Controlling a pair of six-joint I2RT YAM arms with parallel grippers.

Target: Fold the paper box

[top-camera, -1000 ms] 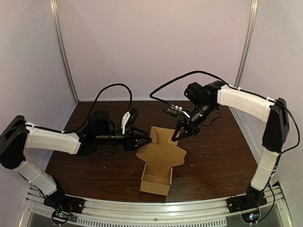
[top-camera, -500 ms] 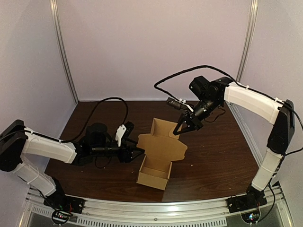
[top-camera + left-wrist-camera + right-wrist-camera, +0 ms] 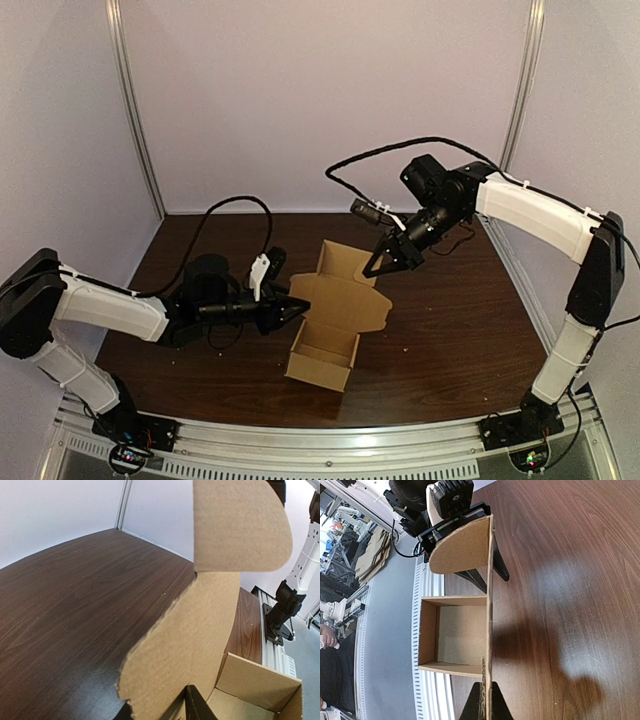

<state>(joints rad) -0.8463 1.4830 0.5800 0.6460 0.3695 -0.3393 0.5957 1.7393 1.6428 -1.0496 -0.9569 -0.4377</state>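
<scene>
A brown paper box sits mid-table with its open tray [image 3: 322,358] toward me and its lid [image 3: 342,298] standing nearly upright behind it. My left gripper [image 3: 296,312] is shut on the lid's left edge, one dark finger [image 3: 198,708] lying against the cardboard [image 3: 200,625] below a rounded side flap [image 3: 235,525]. My right gripper [image 3: 380,264] is shut on the lid's right edge. In the right wrist view the lid [image 3: 489,605] runs edge-on between that gripper's fingers [image 3: 487,707], with the tray [image 3: 455,635] to its left and the left gripper [image 3: 485,575] beyond.
Dark wood table [image 3: 450,330] with pale walls behind and at the sides. An aluminium rail [image 3: 330,440] runs along the near edge by the arm bases. Black cables [image 3: 240,205] trail from both wrists over the back of the table.
The lid has stayed nearly upright. The box slid slightly left and farther back. The right gripper rose and moved back a little; the left stays on the lid's left edge.
</scene>
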